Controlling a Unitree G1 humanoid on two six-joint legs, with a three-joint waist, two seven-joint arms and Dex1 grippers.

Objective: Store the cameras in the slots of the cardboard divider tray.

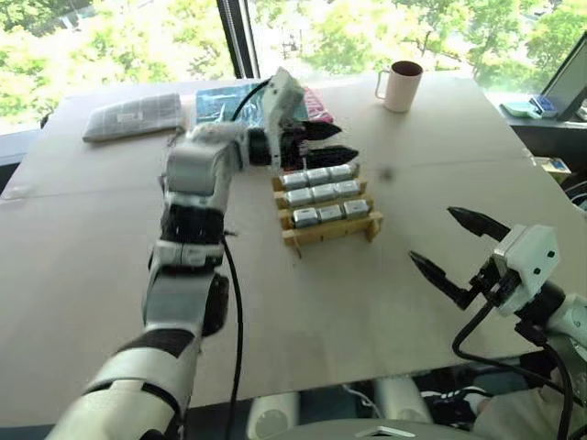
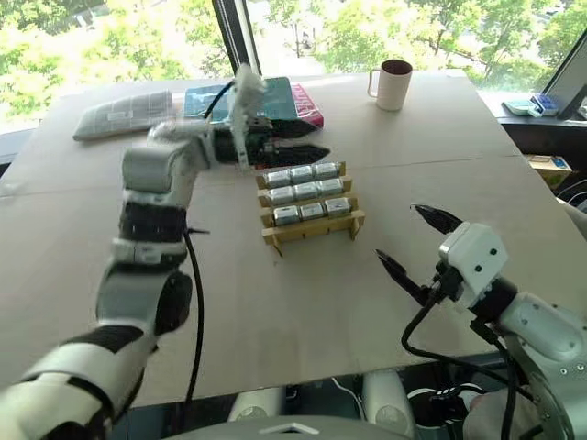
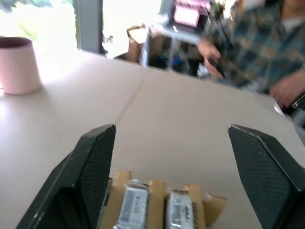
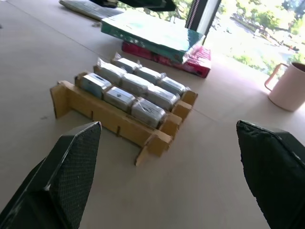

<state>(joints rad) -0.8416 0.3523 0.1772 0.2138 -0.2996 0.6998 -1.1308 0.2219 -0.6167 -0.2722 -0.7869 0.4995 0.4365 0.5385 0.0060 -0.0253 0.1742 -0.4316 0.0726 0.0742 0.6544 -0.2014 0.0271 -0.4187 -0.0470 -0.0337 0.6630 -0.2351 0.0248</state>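
The cardboard divider tray (image 1: 332, 229) stands in the middle of the table with several silver-grey cameras (image 1: 323, 192) lying in its three rows of slots. My left gripper (image 1: 346, 140) hovers level just behind the tray's far row, open with nothing between its fingers (image 3: 95, 162); two cameras (image 3: 133, 206) show below them. Near the table's right front, my right gripper (image 1: 432, 234) is open and empty, well apart from the tray. In the right wrist view its fingers (image 4: 71, 167) frame the tray (image 4: 107, 116) and the cameras (image 4: 136, 86).
A pink mug (image 1: 401, 85) stands at the far right of the table. Behind the tray lie a flat teal box (image 4: 152, 31) on a pink-red book (image 4: 167, 58) and a grey packet (image 1: 133, 116). A person (image 3: 252, 43) sits beyond the table's right edge.
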